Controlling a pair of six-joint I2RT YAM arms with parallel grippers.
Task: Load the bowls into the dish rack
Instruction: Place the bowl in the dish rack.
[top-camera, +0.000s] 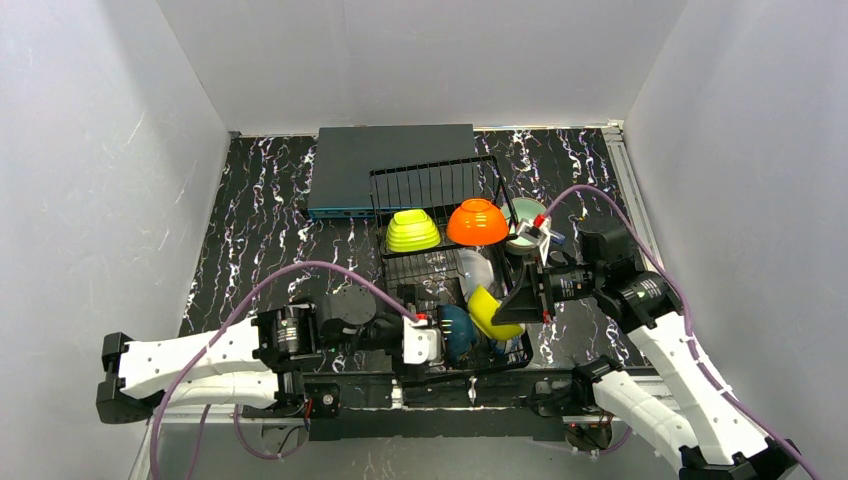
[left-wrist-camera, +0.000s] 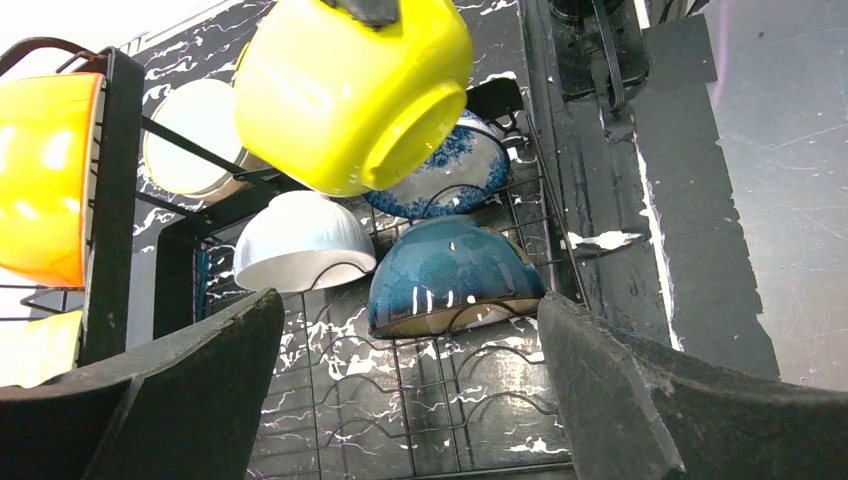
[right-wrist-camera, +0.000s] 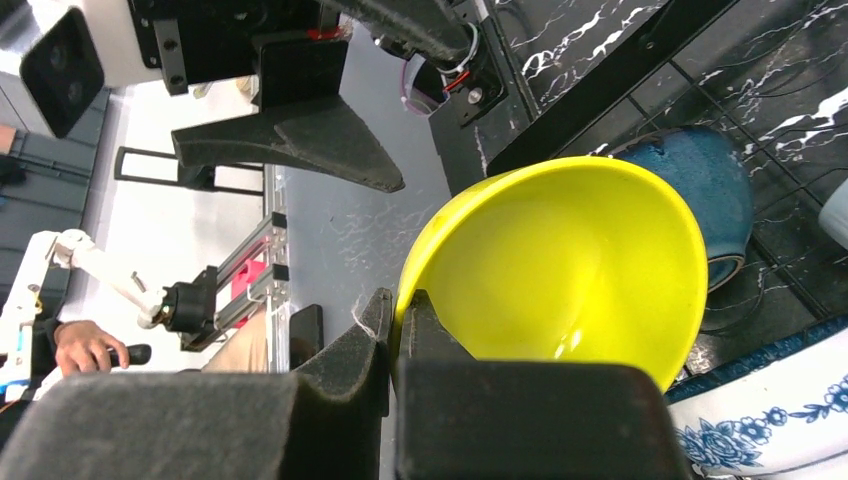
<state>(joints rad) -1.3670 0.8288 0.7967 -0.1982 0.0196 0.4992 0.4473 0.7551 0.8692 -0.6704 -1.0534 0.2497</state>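
My right gripper (right-wrist-camera: 400, 320) is shut on the rim of a yellow bowl (right-wrist-camera: 560, 270) and holds it tilted above the near right part of the black wire dish rack (top-camera: 430, 182). Below it in the rack lie a teal bowl (left-wrist-camera: 450, 275), a white bowl (left-wrist-camera: 300, 240) and a blue-white patterned bowl (left-wrist-camera: 455, 165). On the raised back tier rest a lime green bowl (top-camera: 412, 230) and an orange bowl (top-camera: 477, 222). My left gripper (left-wrist-camera: 410, 390) stands wide open just short of the teal bowl, with only rack wire between its fingers.
A flat dark grey box (top-camera: 390, 160) lies behind the rack at the back wall. A pale bowl (top-camera: 527, 222) sits at the rack's far right corner, beside the right arm's purple cable. Grey walls close in both sides of the black marbled table (top-camera: 260, 230).
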